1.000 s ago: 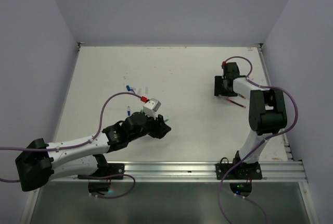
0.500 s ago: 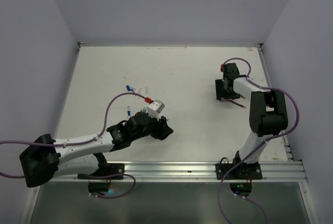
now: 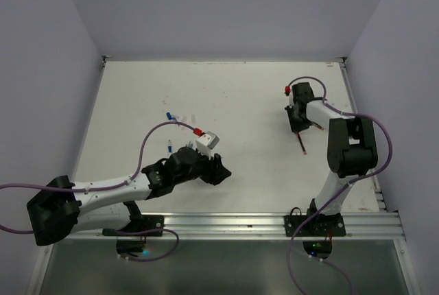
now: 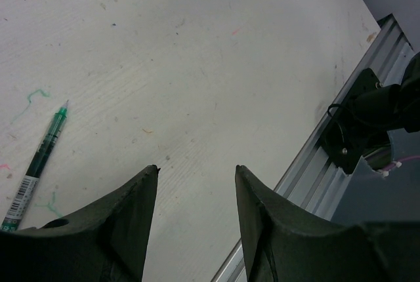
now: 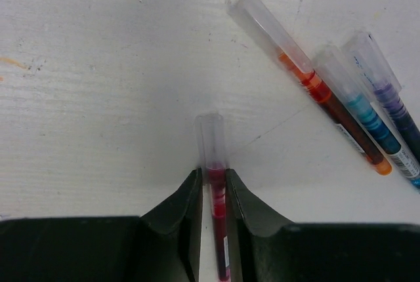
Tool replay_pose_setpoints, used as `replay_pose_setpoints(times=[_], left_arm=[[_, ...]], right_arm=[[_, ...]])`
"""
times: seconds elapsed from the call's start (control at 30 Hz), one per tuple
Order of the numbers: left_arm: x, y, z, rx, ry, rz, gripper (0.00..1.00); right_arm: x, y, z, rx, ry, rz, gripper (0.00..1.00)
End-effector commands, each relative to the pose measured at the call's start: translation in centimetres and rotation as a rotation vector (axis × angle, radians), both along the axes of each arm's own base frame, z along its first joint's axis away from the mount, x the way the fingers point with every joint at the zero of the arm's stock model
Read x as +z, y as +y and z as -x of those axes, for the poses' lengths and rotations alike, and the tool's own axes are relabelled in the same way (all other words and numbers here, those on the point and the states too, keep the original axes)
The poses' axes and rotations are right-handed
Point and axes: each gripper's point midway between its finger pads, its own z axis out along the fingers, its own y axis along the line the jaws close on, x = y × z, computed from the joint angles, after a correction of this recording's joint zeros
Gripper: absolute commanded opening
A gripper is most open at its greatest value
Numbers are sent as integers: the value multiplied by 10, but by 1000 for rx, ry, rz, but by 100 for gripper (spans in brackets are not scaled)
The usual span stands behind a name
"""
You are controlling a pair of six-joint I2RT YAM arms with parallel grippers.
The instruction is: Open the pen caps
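**Top external view.** The left gripper (image 3: 218,170) was raised above the white table (image 3: 240,89). The right gripper (image 3: 299,125) worked near the far right edge, with the red pen (image 3: 302,146) trailing from it toward the bases. Small blue pieces (image 3: 168,115) lay well apart on the left, too small to identify.

**Left wrist view.** The jaws stood apart with nothing between them. A green pen (image 4: 43,157), its tip bare, lay on the scuffed, ink-flecked tabletop beside one finger.

**Right wrist view.** The black fingers pressed both sides of the red pen's thin barrel, just behind its cap (image 5: 211,134). The cap was a translucent, round-ended sleeve that projected beyond the fingertips. Three capped pens, orange (image 5: 315,88), teal (image 5: 357,111) and purple (image 5: 394,101), lay side by side nearby.

The barrel appeared to be smooth, hard plastic, so slipping seemed likely. The step would be best served by a firm hold close to the cap joint. The cap should be left fully exposed for the other gripper and pulled straight along the pen's axis.
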Motion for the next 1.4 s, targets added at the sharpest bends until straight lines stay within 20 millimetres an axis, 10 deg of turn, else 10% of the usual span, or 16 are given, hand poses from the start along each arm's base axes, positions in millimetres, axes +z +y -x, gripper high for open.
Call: replay_pose_setpoints(times=[0.0, 0.23, 0.5, 0.93, 1.37], left_arm=[[5, -3, -1, -23, -28, 13, 54], [1, 13, -9, 68, -13, -28, 54], [2, 31, -14, 179, 12, -24, 55], [23, 10, -20, 159, -6, 113, 56], [26, -23, -30, 145, 34, 199, 63]], right_arm=[[-42, 10, 46, 54, 221, -22, 19], [-23, 52, 31, 92, 187, -63, 0], [56, 127, 6, -34, -33, -280, 0], [119, 249, 73, 49, -134, -831, 0], [156, 285, 102, 80, -162, -1050, 0]])
